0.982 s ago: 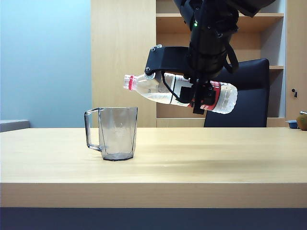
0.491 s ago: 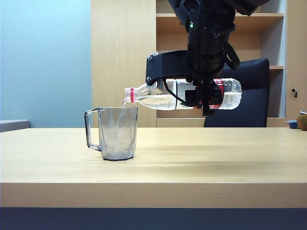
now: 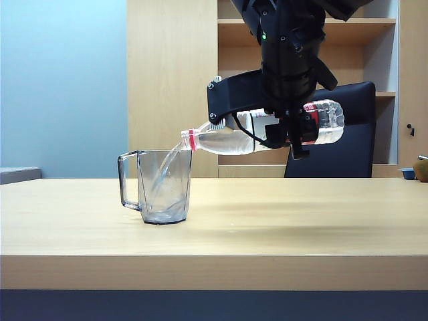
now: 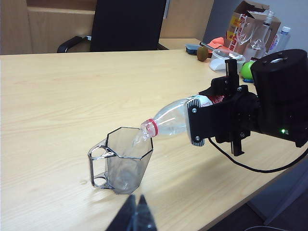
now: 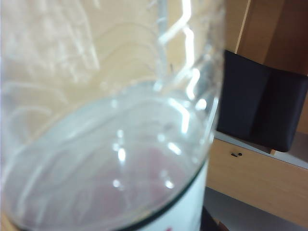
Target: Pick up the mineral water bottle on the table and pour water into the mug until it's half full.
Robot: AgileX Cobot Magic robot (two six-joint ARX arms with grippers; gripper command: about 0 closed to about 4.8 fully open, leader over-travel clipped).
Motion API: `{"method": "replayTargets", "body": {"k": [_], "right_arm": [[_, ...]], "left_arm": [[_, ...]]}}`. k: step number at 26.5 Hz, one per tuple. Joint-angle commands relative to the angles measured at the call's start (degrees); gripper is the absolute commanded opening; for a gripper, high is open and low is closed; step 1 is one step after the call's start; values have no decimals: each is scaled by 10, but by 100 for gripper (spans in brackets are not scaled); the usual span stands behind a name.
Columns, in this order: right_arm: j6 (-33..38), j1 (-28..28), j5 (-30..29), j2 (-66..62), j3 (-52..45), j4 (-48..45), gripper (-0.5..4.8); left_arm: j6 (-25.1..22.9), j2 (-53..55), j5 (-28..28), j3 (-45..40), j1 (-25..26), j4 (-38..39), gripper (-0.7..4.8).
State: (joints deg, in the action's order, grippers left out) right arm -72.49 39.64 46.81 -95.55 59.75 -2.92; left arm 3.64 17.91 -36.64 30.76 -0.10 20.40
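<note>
I see the bench [image 3: 301,221] wide and mostly bare, with much open room toward its right end and a good band of wood between the mug and the front edge. My right hand [image 3: 289,130] hangs above the middle of the bench, pinching the mineral water bottle [image 3: 264,134] around its label; the bottle lies nearly level, neck a little down. The left hand [image 4: 136,216] waits higher than the right, fingertips pressed together and holding nothing. The mug [image 3: 162,186] stands left of the middle, handle away from the bottle. The water [image 3: 167,170] runs in a thin stream from the mouth over the near rim, and little has gathered, I judge. I would keep the tilt gentle, hold the mouth inside the rim, and level the bottle before half.
</note>
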Motion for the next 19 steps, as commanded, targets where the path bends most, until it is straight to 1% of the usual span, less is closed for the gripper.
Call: {"method": "replayTargets", "body": {"k": [1, 7, 19], "right_arm": [[-9, 5, 12, 9, 5, -37, 264], [-43, 8, 13, 9, 5, -63, 264], [-45, 9, 21, 9, 5, -73, 264]], "left_arm": [[-2, 0, 0, 3, 0, -7, -6], [-2, 0, 0, 3, 0, -7, -6], [-2, 0, 0, 3, 0, -7, -6]]}}
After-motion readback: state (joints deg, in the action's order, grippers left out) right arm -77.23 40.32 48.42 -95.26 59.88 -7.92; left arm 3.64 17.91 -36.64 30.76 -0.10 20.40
